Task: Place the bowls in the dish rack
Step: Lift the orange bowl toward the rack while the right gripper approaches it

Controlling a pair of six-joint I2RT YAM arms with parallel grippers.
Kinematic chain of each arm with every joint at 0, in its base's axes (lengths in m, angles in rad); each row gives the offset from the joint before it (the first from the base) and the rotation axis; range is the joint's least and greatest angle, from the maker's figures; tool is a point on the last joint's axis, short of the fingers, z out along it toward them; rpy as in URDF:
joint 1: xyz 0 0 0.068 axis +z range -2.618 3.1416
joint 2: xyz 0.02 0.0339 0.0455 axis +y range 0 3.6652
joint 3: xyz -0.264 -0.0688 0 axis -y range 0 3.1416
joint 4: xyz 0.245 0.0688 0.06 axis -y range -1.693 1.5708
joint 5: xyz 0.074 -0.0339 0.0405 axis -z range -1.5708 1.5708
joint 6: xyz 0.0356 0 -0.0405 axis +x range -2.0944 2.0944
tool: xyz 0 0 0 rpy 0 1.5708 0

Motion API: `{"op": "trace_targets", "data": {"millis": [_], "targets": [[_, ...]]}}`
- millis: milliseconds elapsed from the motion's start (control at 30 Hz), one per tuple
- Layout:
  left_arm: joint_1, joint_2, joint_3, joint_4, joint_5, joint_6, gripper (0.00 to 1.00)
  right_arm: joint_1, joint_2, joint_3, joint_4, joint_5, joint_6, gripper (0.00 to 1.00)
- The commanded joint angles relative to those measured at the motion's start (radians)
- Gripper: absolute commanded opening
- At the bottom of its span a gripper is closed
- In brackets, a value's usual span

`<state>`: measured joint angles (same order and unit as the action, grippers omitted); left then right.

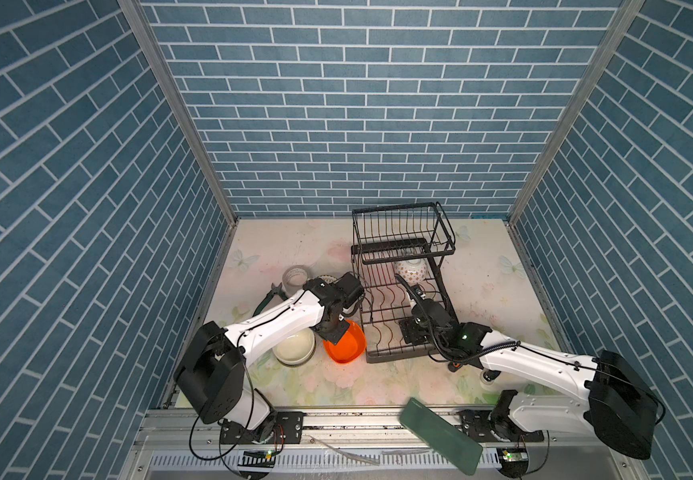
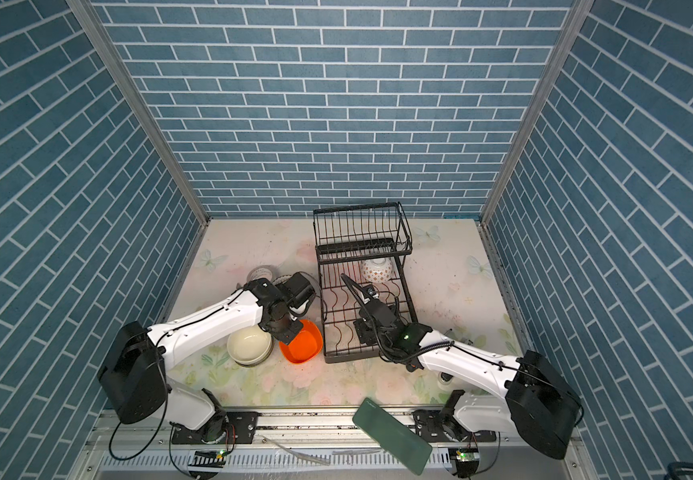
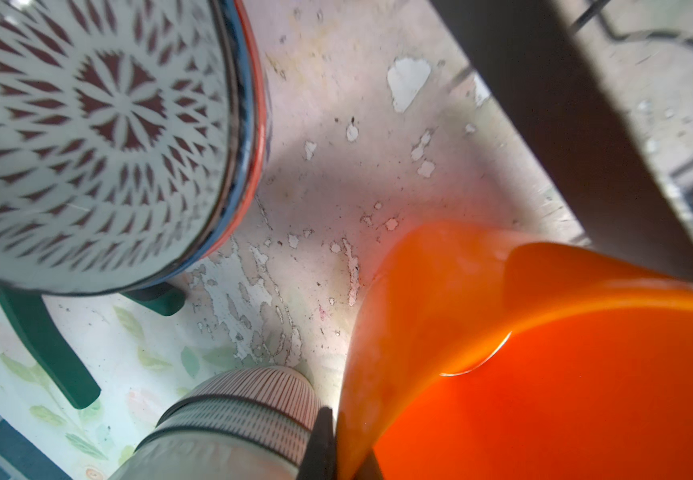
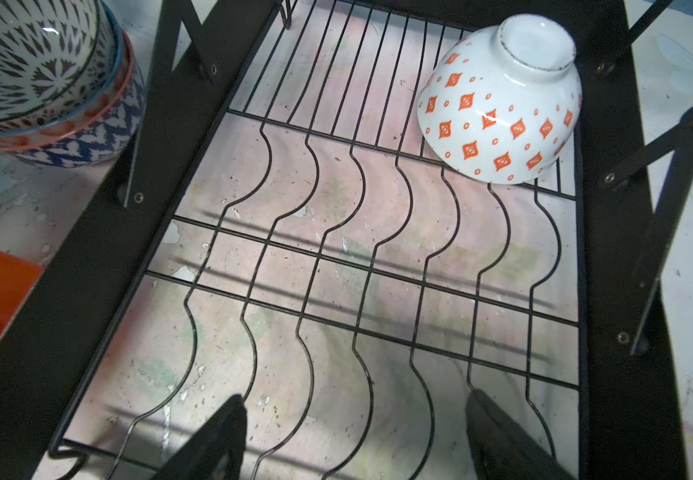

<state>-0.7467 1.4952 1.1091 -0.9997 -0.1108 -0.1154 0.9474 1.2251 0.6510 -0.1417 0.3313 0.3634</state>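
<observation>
Orange bowl (image 3: 565, 374), rim pinched in the closed left gripper (image 3: 342, 453), is just beside the rack (image 1: 399, 356). Right gripper (image 4: 357, 436) hangs open and empty over the lower tier. Advise lifting clear of the frame, then seating between dividers, away from the spotted bowl (image 4: 498, 112).

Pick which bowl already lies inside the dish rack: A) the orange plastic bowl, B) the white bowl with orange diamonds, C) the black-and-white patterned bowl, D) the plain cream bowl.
B: the white bowl with orange diamonds lies tilted, foot up, on the lower wires of the dish rack, and no other bowl shows inside it.
</observation>
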Motion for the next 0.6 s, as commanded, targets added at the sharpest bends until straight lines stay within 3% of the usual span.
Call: {"op": "trace_targets", "data": {"millis": [0, 300, 567], "targets": [[-0.005, -0.050, 0.042, 0.006, 0.021, -0.004, 0.00, 0.006, -0.037, -0.001, 0.017, -0.025, 0.052, 0.83], [-0.005, -0.149, 0.063, 0.003, 0.035, -0.020, 0.00, 0.007, -0.117, 0.035, -0.030, -0.044, 0.080, 0.83], [-0.005, -0.257, 0.029, 0.144, 0.154, -0.081, 0.00, 0.005, -0.171, 0.134, -0.159, -0.111, 0.124, 0.85]]}}
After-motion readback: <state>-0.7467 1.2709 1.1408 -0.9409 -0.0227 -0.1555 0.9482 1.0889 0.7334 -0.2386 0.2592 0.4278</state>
